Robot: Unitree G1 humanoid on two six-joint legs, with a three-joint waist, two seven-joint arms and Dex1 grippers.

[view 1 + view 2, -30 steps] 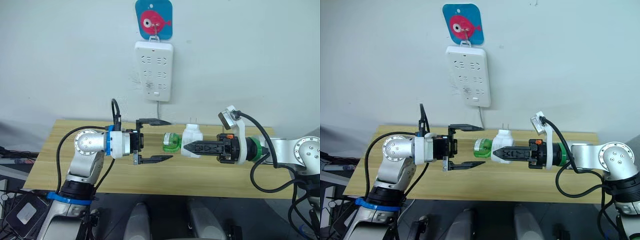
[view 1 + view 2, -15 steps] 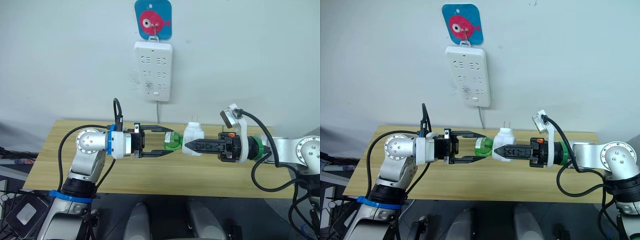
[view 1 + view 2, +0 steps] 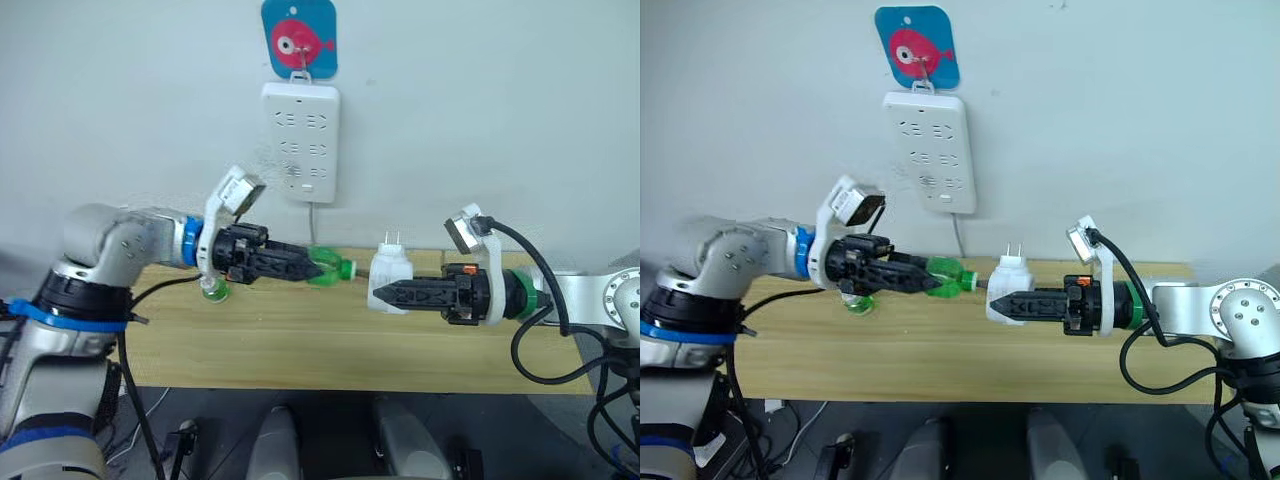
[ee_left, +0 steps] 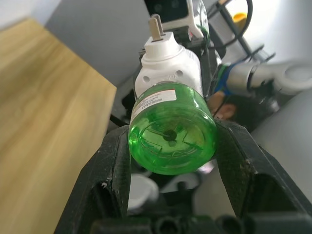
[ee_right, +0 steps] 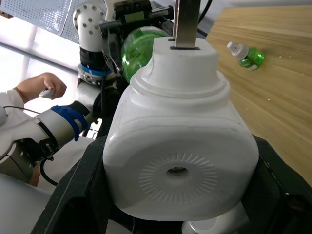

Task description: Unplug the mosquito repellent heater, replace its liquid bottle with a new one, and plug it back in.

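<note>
My left gripper [image 3: 303,265] is shut on a green liquid bottle [image 3: 328,267], held level above the table with its neck pointing at the heater. The left wrist view shows the bottle's round base [image 4: 171,134] between the black fingers [image 4: 113,163]. A small gap separates the bottle's neck from the white mosquito repellent heater [image 3: 391,279]. My right gripper [image 3: 380,293] is shut on that heater, whose two metal prongs point up. In the right wrist view the heater [image 5: 180,146] shows its dark round vent hole. A second green bottle [image 5: 246,52] with a white cap lies on the table [image 3: 300,340].
The white power strip [image 3: 301,140] hangs on the wall below a blue fish hook [image 3: 299,38], its cord dropping behind the table. The second bottle [image 3: 213,290] lies under my left wrist. A person's hand [image 5: 43,85] in a white sleeve shows beyond the table.
My left gripper has shut on the green bottle and drawn it leftward out of the heater, with the left arm swung up and out. The right gripper still holds the heater.
</note>
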